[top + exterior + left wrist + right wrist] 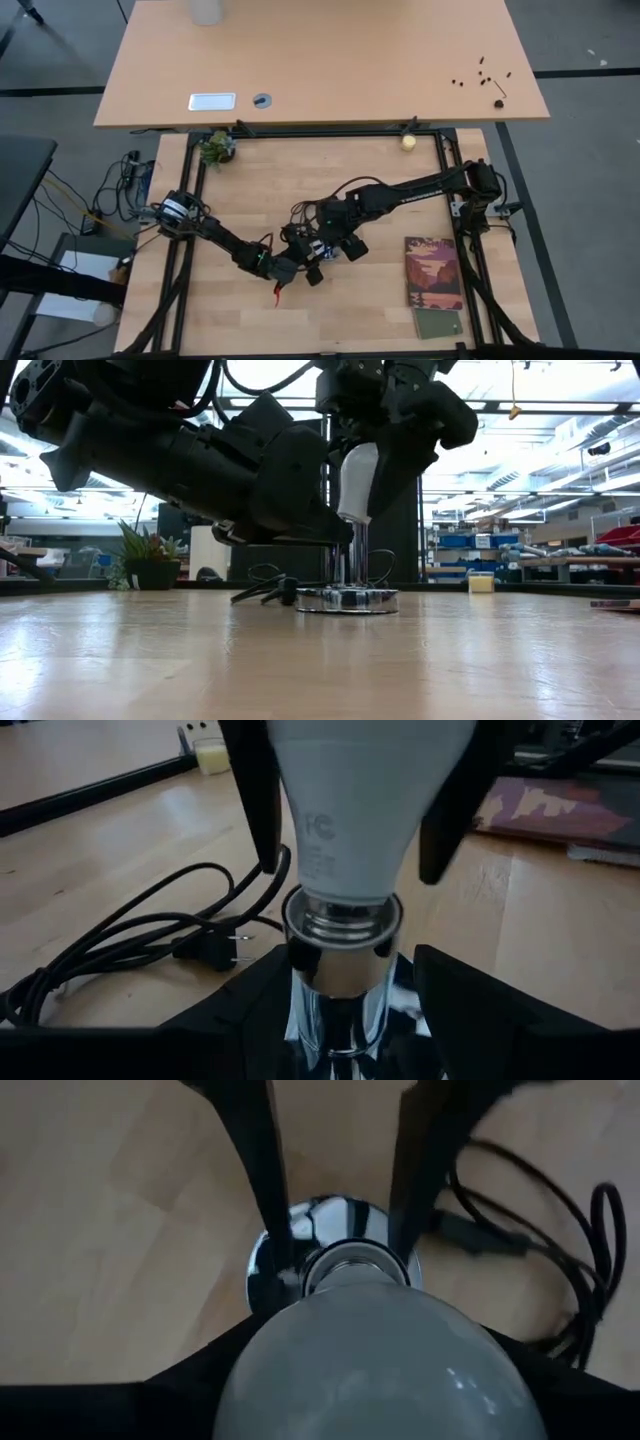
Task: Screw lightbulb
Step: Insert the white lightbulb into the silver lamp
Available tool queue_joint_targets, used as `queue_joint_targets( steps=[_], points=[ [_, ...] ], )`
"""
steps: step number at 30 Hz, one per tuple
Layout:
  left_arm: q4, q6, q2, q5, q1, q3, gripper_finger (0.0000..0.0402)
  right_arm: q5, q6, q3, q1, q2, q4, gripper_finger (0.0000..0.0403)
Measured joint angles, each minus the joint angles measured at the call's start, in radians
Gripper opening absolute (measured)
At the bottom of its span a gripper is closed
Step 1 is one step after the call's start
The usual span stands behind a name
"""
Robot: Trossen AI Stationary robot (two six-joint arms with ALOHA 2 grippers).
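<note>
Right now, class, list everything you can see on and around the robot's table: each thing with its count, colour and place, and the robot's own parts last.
lightbulb: one, white, upright with its base in the socket, mid-table.
socket stand: one, shiny silver, round base on the table under the bulb.
cord with plug: one, black, lying loose beside the stand.
booklet: one, reddish picture cover, flat near the table's right edge.
green card: one, just below the booklet.
plant: one, green, at the far left corner.
yellowish candle: one, at the far edge, right of centre.
left tool: black, fingers either side of the stand's stem.
right tool: black, fingers either side of the bulb.
</note>
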Motion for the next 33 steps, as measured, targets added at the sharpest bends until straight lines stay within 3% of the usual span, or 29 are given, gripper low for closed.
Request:
queue_joint_targets(
  steps=[6,12,22,33],
  points=[
    [-0.021,0.035,0.0,0.006,0.0,0.0,0.0214,0.007,0.058,0.131,-0.006,0.0,-0.11,0.0279],
    [-0.029,0.056,0.015,0.006,0.029,0.001,0.0214,0.003,0.101,0.219,-0.023,0.0,-0.251,0.0264],
    [0.122,0.087,0.117,0.014,0.084,0.005,0.0214,-0.039,0.125,0.206,-0.037,0.001,-0.266,0.0275],
    [0.133,0.133,0.118,0.056,0.101,0.031,0.0214,-0.108,0.09,0.096,-0.085,0.0,-0.101,0.0268]
  ],
)
